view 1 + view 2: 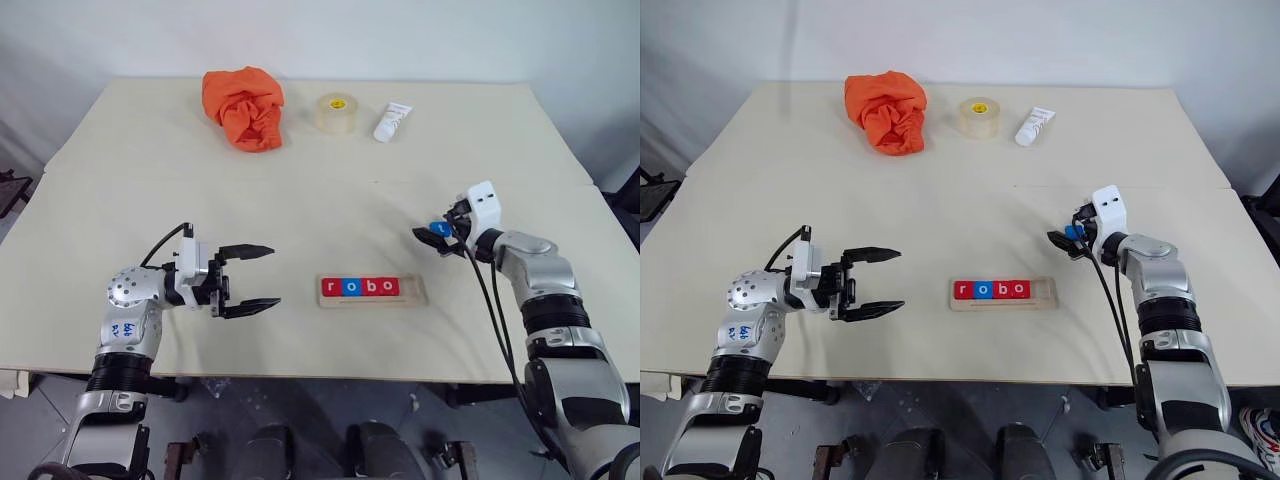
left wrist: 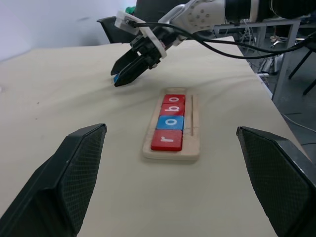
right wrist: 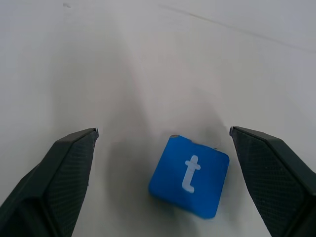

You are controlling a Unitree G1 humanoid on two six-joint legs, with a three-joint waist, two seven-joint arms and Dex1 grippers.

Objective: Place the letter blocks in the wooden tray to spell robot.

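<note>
Wooden tray (image 1: 372,291) near the front edge of the table (image 1: 320,190), in the middle, lying left to right. Four letter blocks (image 1: 360,287) side by side in it: red r (image 1: 331,288), blue o (image 1: 350,288), red b (image 1: 370,287), red o (image 1: 389,287). One bare spot at the tray's right end. Blue t block (image 3: 190,176) flat on the table, off to the right of the tray and a little farther away, well apart from it. Right hand (image 1: 440,238) low over that t block, fingers spread wide with the block between them, not touching it, holding nothing. Left hand (image 1: 250,279) to the left of the tray, pointing right toward it, fingers wide apart and holding nothing. Far side of the table: crumpled orange cloth (image 1: 244,107) on the left, tape roll (image 1: 336,113) to its right, small white tube (image 1: 392,122) right of the roll.
</note>
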